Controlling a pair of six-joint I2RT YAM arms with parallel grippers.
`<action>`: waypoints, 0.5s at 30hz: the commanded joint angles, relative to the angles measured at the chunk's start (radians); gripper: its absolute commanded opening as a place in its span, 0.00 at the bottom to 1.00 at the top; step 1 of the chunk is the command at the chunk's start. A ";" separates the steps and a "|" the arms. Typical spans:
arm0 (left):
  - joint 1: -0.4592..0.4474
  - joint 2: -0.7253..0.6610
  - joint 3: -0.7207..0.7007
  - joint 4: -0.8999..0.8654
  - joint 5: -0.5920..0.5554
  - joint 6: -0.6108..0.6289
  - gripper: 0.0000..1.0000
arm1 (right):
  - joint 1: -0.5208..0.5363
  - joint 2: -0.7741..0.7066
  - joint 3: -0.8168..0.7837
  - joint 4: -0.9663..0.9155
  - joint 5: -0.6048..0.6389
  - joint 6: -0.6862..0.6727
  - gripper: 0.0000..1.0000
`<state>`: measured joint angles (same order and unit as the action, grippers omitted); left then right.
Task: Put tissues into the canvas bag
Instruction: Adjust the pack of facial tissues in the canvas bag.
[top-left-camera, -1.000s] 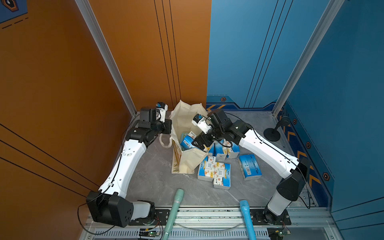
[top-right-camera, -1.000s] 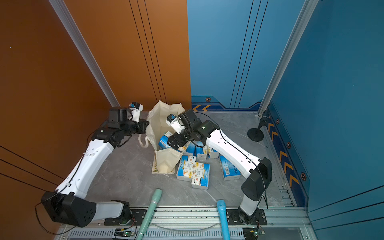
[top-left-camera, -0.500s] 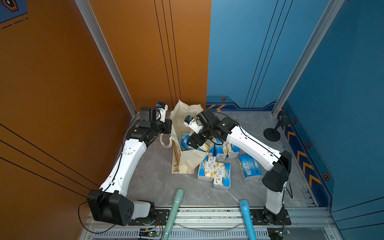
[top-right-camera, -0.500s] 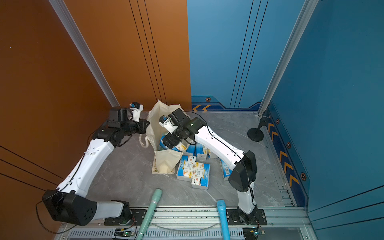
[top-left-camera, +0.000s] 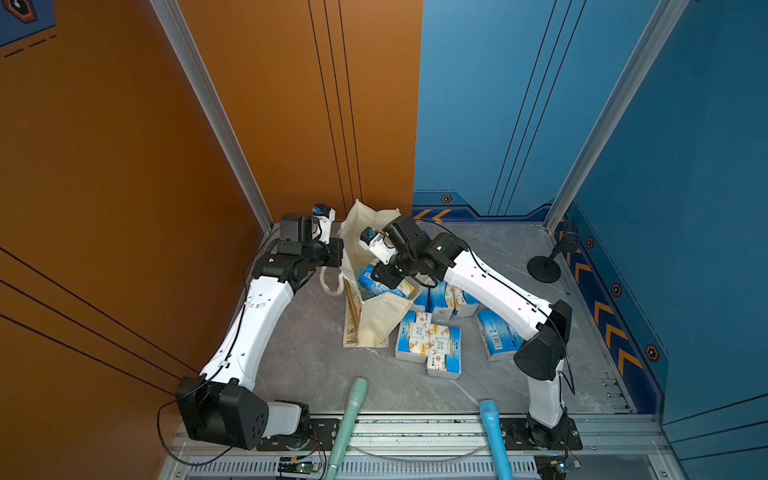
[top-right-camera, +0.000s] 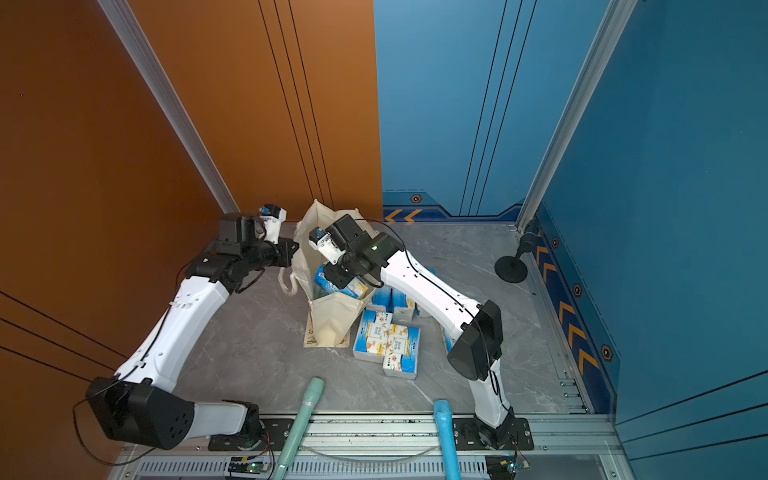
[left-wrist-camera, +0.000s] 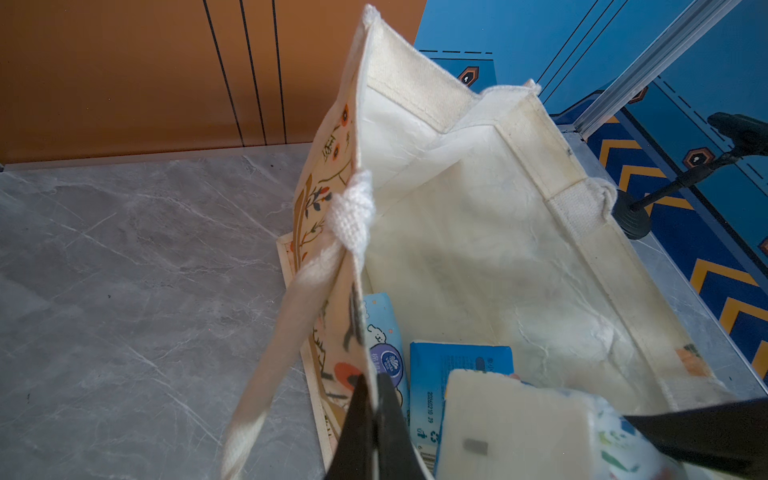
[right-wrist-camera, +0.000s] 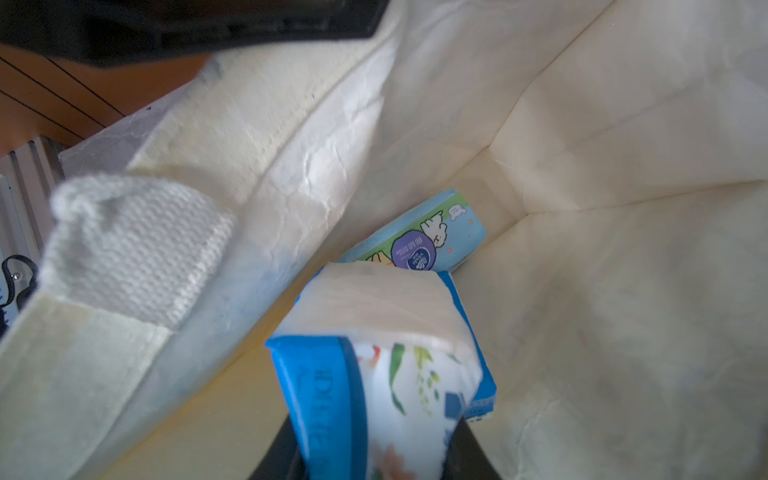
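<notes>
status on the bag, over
Left claw shut on canvas bag wall. Right claw inside, gripping a tissue pack. Another pack lies below. Nothing in the way.

Grey marbled table (top-left-camera: 316, 357), cream canvas bag (top-left-camera: 374, 320) standing open toward the back, cluster of blue-and-white tissues (top-left-camera: 428, 340) lying just beside it, one more pack (top-left-camera: 496, 336) further right, black round-based stand (top-left-camera: 543, 266) near the back right corner.

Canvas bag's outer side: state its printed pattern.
The canvas bag is cream with orange flowers on dark stems, clearest in the left wrist view.
</notes>
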<state>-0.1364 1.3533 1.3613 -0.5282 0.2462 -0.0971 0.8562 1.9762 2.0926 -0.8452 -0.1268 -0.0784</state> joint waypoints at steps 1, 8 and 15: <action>0.009 0.011 0.004 0.008 0.029 0.013 0.00 | 0.005 -0.045 0.024 0.109 0.090 0.014 0.31; 0.009 0.013 0.003 0.008 0.029 0.016 0.00 | 0.004 -0.009 0.010 0.276 0.235 -0.018 0.31; 0.011 0.019 0.002 0.008 0.030 0.018 0.00 | -0.010 0.017 -0.007 0.432 0.294 -0.076 0.28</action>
<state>-0.1356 1.3571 1.3613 -0.5247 0.2485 -0.0944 0.8581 1.9770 2.0922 -0.5480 0.1024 -0.1123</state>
